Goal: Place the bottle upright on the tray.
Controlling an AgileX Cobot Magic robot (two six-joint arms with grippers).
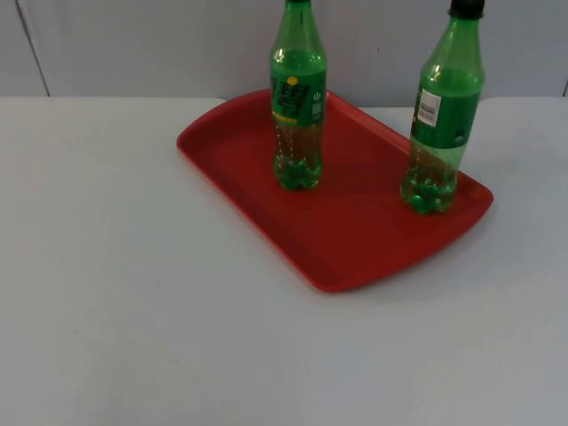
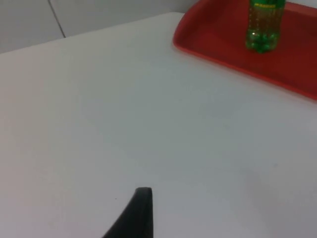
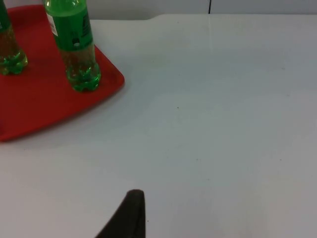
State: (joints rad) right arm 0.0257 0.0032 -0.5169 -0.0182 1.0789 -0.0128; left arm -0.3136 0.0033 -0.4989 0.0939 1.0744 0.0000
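1. While both bottles are standing upright, the red tray (image 1: 355, 240) is lying at an angle on the white table (image 1: 106, 293), toward the far side and right of centre.
2. The left bottle (image 1: 298, 98) is standing on the far part of the tray, its green label facing the top camera and green plastic showing at its base.
3. The right bottle (image 1: 442, 115) is wearing a black cap and is standing near the tray's right edge, well apart from the left bottle.
4. Both bottles are resting on the tray floor and neither one is leaning on the rim.
5. The left hand (image 2: 136, 213) is hanging over bare table to the left of the tray, apart from everything; one black fingertip is showing in the left wrist view, and I cannot tell whether the hand is open or closed.
6. The right hand (image 3: 128, 215) is hanging over bare table to the right of the tray, touching nothing; again one black fingertip is showing, so I cannot tell its state.
7. A grey wall (image 1: 133, 44) is closing off the table's far edge behind the tray.
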